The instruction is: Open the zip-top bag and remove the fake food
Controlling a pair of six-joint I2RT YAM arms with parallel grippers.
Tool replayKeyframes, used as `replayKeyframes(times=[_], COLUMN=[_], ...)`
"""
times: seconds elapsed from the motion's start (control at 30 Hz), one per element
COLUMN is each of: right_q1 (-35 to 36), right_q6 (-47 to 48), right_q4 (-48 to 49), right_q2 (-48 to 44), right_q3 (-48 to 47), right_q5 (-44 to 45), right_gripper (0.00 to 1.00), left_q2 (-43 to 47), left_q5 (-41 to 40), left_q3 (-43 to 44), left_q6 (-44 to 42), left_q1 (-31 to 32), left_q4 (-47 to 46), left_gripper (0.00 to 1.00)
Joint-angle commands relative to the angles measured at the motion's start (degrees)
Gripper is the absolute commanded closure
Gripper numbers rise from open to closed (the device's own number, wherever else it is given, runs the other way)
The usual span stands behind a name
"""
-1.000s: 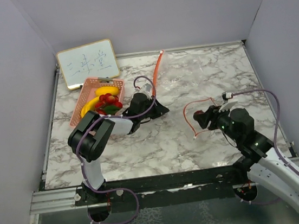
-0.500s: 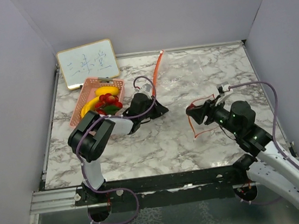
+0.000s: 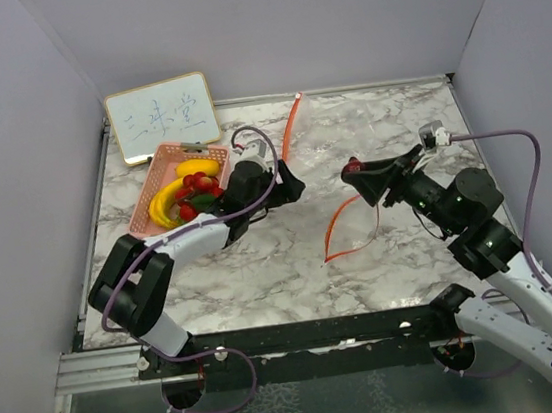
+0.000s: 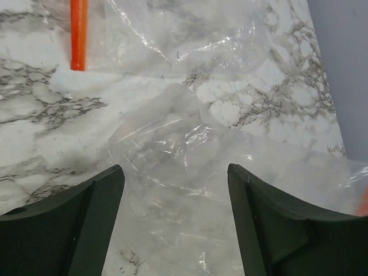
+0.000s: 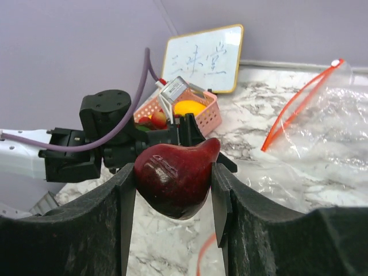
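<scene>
Slack at the centre of the marble tabletop [image 3: 244,271] lies the clear zip-top bag [image 4: 190,138] with its orange-red seal. Above it the right gripper [image 5: 172,172] clamps a glossy dark-red plastic fruit piece [image 5: 172,179], while the left gripper [image 4: 175,172] hangs open over the film. The piece probably wants a level carry to the pink basket [image 3: 145,192] at the far-left corner, which holds a yellow plastic banana [image 3: 164,200] and red berries [image 3: 198,184]. Only the right wrist view shows the piece's shape, and only the left wrist view shows the parted jaws.

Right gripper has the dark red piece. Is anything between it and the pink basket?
Yes. The left gripper hangs open right beside the basket, on the side facing the right gripper and its red piece, so a straight path there looks blocked. The clear bag gapes underneath.
</scene>
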State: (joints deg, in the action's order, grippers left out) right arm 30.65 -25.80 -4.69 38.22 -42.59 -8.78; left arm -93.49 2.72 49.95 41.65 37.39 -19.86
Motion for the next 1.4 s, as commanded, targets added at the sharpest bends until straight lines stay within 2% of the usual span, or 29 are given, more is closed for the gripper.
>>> replayKeyframes(times=[0.0,0.17,0.3,0.5,0.7,0.83,0.93,1.23,1.37], right_q1=[-0.1,-0.1,-0.1,0.2,3.0,8.3,10.2,11.3,11.5], right_q6=[1.3,2.0,2.1,0.9,0.7,7.9,9.4,9.6,10.2], right_q4=[4.4,11.5,17.7,24.7,25.9,16.4,14.1,13.8,15.3], right_q2=[4.4,14.3,26.0,44.1,65.1,79.9,89.1,102.3,102.7], right_q3=[-1.9,-3.8,-6.7,-16.2,-33.0,-52.7,-63.4,-76.1,-73.9], right_q5=[-2.8,-7.9,-10.6,-14.1,-14.9,-7.8,-6.7,-7.8,-7.4], right_gripper=[0.74,0.73,0.73,0.72,0.72,0.72,0.71,0.71,0.70], left_q2=[6.8,13.0,19.6,26.9,33.5,38.9,41.5,43.6,42.9], left_q5=[-7.4,-8.5,-10.0,-10.5,-10.6,-12.7,-15.0,-17.1,-16.7], left_q3=[0.7,-1.5,-6.0,-12.3,-14.9,-13.9,-12.8,-12.1,-12.1], left_q6=[-3.2,-2.8,-2.4,-1.7,-0.8,-1.6,-2.8,-4.3,-4.3], left_q1=[-2.0,-5.6,-7.7,-9.7,-10.3,-10.6,-10.8,-11.9,-12.2], left_q4=[6.2,8.4,8.5,10.2,12.9,17.0,20.7,23.5,23.1], left_gripper=[0.23,0.18,0.26,0.28,0.29,0.29,0.29,0.28,0.28])
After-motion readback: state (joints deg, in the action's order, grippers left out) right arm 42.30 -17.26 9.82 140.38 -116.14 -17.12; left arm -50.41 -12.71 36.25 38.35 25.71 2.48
